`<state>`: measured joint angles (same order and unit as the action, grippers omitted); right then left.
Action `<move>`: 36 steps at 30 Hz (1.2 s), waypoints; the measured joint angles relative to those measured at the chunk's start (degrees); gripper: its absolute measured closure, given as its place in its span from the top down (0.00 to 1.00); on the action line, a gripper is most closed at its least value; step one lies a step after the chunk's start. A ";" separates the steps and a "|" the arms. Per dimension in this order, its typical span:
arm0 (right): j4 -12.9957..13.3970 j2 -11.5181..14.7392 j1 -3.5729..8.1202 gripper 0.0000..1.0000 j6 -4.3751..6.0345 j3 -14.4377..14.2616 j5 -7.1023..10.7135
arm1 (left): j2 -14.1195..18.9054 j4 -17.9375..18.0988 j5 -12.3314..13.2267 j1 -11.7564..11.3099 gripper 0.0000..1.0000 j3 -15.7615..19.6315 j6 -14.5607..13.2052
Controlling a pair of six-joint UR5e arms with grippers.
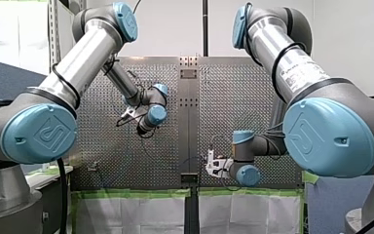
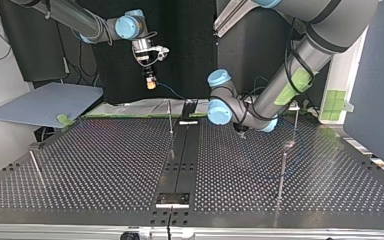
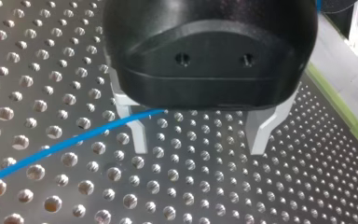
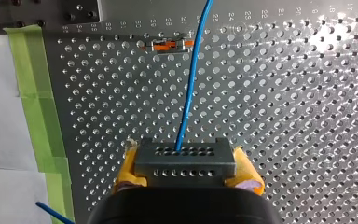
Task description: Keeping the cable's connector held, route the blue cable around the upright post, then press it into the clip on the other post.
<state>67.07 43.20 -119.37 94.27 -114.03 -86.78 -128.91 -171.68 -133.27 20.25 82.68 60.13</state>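
**Worktop** [image 2: 90,165]: perforated metal, with a dark rail down the middle and green tape along one edge.

**Left claw** [image 3: 199,148]: black body with metal fingers. It hangs low over the worktop at the top view's right. The fingers are spread wide and grip nothing.

**Right claw** [image 4: 186,173]: yellow pads, clamped on the connector. In the top view it is raised well above the worktop's far edge, at the view's left.

**Mid post** [image 2: 170,116]: a thin upright rod just beside the rail. **Side post** [image 2: 282,172]: a second rod at the top view's right, well apart from the first. Which one carries the clip cannot be told from here.

**Connector** [image 4: 184,157]: a grey block with rows of holes, seated between the yellow pads.

**Cable** [image 4: 191,93]: blue. It leaves the connector and runs ahead of the right claw, passing just beside the clip. In the left wrist view it crosses one finger and disappears under the claw's body. Whether it lies between the fingers cannot be told.

**Clip** [image 4: 168,45]: a small orange-and-metal fitting, probably the clip. The cable is not seated in it.

**Step in hand**, as judged: the connector is held and routing is not yet done.

**Next move**: the left claw needs to close on the cable and lead it round a post without pulling on the connector.
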 joint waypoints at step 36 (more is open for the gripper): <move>-0.13 0.01 0.01 0.00 -0.23 0.02 -0.02 | -2.80 -4.28 0.00 1.21 1.00 0.00 5.72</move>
<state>66.95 43.21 -119.36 94.04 -114.00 -86.80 -131.71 -175.96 -133.27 21.47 82.69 65.85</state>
